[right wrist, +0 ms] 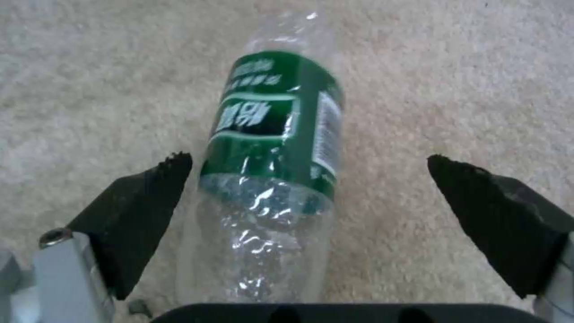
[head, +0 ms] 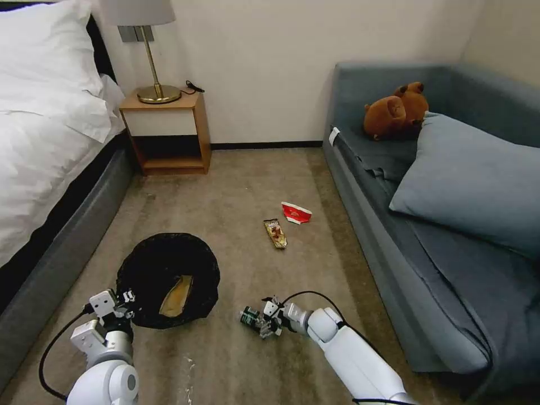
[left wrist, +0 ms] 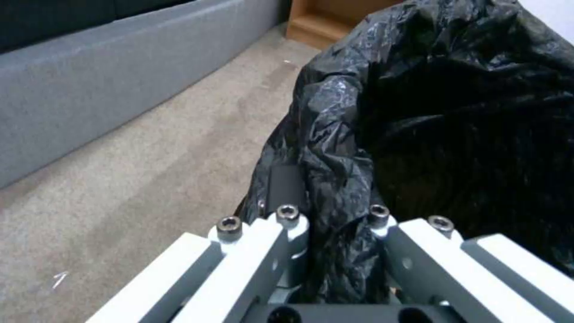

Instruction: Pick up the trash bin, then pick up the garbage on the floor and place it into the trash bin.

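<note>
While the left gripper [left wrist: 332, 220] pinches the trash bin [head: 167, 279]'s crinkly black liner, the right gripper [right wrist: 308, 172] straddles the crumpled clear bottle [right wrist: 272, 148], jaws wide

carpet [head: 236, 191] open | sofa [head: 394, 236] blocks right (bed [head: 50, 214] left)

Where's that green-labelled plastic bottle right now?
The bottle lies on the carpet between the open fingers of the right gripper, just right of the trash bin that the left gripper grips by its rim.
</note>
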Tool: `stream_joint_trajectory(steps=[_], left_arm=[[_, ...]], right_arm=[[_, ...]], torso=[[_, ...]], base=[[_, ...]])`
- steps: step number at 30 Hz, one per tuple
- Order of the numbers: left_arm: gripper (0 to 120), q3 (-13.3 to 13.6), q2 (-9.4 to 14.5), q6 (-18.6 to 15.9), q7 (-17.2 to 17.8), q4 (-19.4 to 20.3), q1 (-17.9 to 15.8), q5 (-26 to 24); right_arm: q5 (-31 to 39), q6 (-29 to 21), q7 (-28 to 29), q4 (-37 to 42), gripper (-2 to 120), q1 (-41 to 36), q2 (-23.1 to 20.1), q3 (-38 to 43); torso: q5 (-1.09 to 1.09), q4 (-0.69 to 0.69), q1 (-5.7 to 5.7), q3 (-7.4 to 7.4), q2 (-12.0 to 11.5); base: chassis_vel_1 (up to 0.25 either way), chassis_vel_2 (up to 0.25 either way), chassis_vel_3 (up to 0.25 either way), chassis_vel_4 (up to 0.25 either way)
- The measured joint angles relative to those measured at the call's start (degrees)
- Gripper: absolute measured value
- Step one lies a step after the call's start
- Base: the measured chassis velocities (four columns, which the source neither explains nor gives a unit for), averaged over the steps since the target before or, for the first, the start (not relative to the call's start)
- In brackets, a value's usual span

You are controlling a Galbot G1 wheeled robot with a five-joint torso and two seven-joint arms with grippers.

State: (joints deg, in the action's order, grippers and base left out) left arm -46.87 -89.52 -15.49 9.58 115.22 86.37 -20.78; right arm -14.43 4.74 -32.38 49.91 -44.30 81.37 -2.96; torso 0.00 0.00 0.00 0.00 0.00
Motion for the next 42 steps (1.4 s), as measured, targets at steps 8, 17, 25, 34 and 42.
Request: stream_joint_trajectory(steps=[8, 17, 25, 34, 42], left_arm=[[3, 0.12, 0.09, -0.04, 0.26, -0.53, -1.07, 0.01], [3, -0.01, 0.28, -0.07, 0.38, -0.69, -1.08, -0.09], [3, 0.12, 0.13, 0.04, 0.29, -0.8, -0.64, -0.09], [3, 0.21, 0.24, 0.09, 0.29, -0.79, -0.71, -0.07], [3, 0.22, 0.3, 0.09, 0.28, -0.79, -0.74, -0.12]], right_arm=[[-0.34, 1.54, 0.11, -3.12, 100, -0.7, 0.98, 0.71], [-1.15, 2.8, 0.11, -4.78, 100, -1.19, 1.95, 1.88], [-0.74, 4.15, -2.45, -4.98, 88, -1.0, 2.01, 3.53], [-1.3, 4.73, -3.02, -5.26, 57, -2.06, 1.79, 4.59], [-1.26, 5.01, -3.37, -5.27, 33, -2.41, 1.82, 5.01]], torso=[[0.01, -0.01, 0.0, 0.0, 0.0], [0.01, -0.01, 0.0, 0.0, 0.0], [0.0, 0.0, 0.0, 0.0, 0.0], [0.01, -0.01, 0.0, 0.0, 0.0], [0.01, -0.01, 0.0, 0.0, 0.0]], base=[[0.0, 0.0, 0.0, 0.0], [0.0, 0.0, 0.0, 0.0], [0.0, 0.0, 0.0, 0.0], [0.0, 0.0, 0.0, 0.0], [0.0, 0.0, 0.0, 0.0]])
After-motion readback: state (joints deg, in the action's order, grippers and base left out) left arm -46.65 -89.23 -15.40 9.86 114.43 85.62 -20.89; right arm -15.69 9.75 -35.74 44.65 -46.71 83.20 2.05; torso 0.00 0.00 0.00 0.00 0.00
